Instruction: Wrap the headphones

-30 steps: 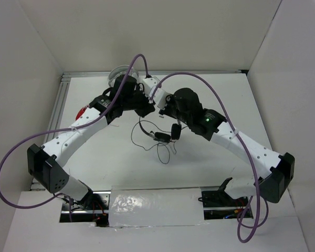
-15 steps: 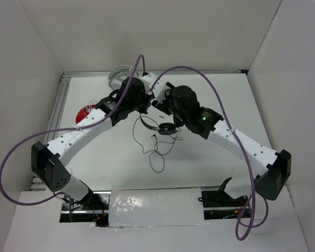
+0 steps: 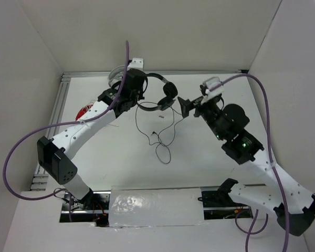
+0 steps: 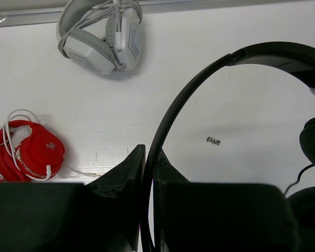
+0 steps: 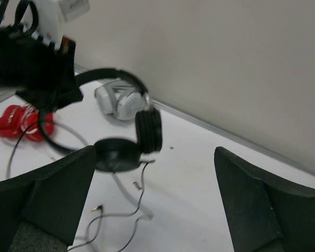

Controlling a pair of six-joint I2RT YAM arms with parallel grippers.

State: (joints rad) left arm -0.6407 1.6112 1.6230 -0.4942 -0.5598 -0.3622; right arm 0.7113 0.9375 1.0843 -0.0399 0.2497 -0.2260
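Left gripper (image 4: pixel 148 157) pinches the thin headband (image 4: pixel 199 79) of the headphones (image 3: pixel 165 93), apparently lifted near the counter's far edge, left of centre. Cable (image 3: pixel 157 134) hangs slack and pools mid-counter. Right gripper (image 3: pixel 182 106) sits just beside the ear pads (image 5: pixel 148 130), fingers spread wide, empty. Likely risks: the band pivots in that narrow pinch, and the loose cable snags or tangles during winding.

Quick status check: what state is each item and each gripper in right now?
black headphones: held up by the headband.
cable: unwrapped, trailing loose onto the table.
left gripper: shut on the headband.
right gripper: open, empty, apart from the black headphones.
white/grey headphones: lying flat, cable wound around them.
red headphones: lying flat, white cable wound around them.
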